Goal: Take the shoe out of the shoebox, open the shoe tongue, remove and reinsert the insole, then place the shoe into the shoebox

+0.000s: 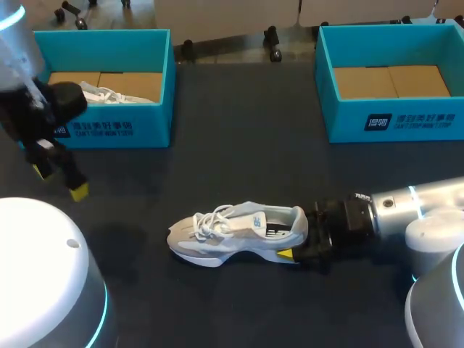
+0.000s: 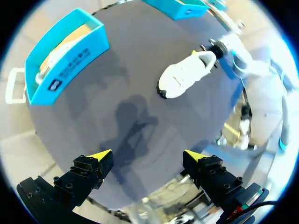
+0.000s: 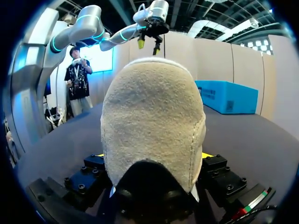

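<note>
Head view: shoe (image 1: 235, 233) sits upright on the table (image 1: 239, 145), lower centre of frame, toe pointing left. Our right gripper (image 1: 299, 245) comes in from the right and clamps its heel. Our left gripper (image 1: 61, 181) hangs wide open at mid-left, just below the upper-left shoebox (image 1: 109, 129).

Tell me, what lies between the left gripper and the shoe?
Nothing; the head view shows only bare table between the left gripper and the shoe.
</note>
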